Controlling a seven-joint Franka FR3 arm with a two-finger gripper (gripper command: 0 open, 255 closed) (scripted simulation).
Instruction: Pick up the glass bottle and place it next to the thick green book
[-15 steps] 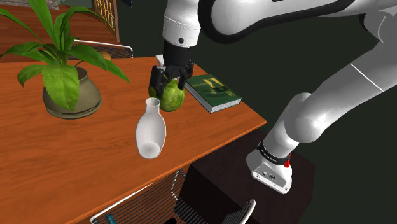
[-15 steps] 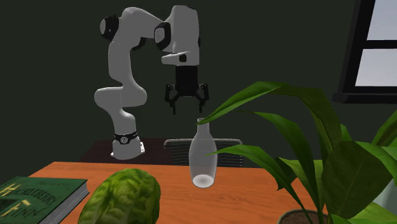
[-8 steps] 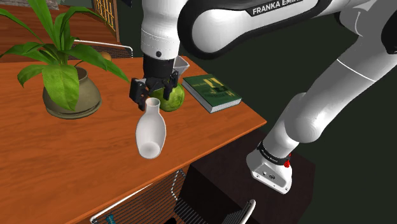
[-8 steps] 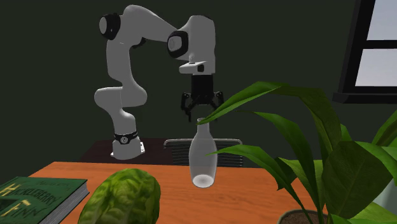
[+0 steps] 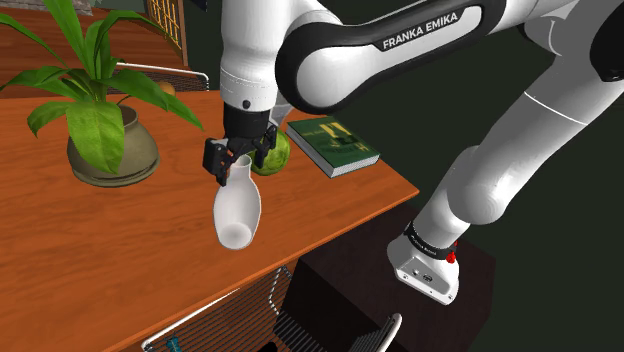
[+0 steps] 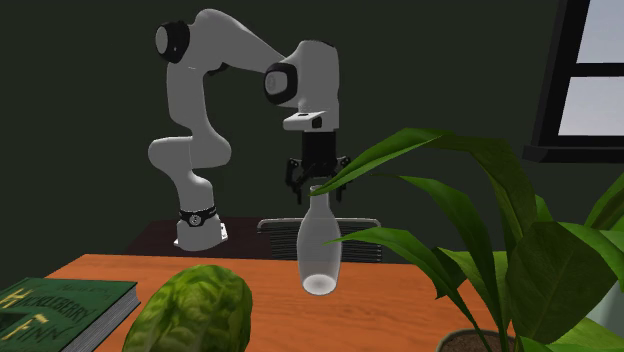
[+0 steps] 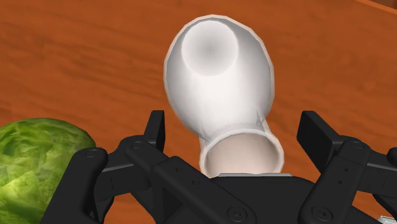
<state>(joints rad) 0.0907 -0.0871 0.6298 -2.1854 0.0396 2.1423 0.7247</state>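
White bottle, smooth and pear-shaped, stands upright on the orange-brown wood table, the black hand straddling its neck.
Its fingers stand apart either side of the flared mouth, not touching it. A leafy green ball sits behind the bottle, just beside the thick green book lying flat near the table's corner. A potted plant stands well apart; bare wood lies open around the bottle.
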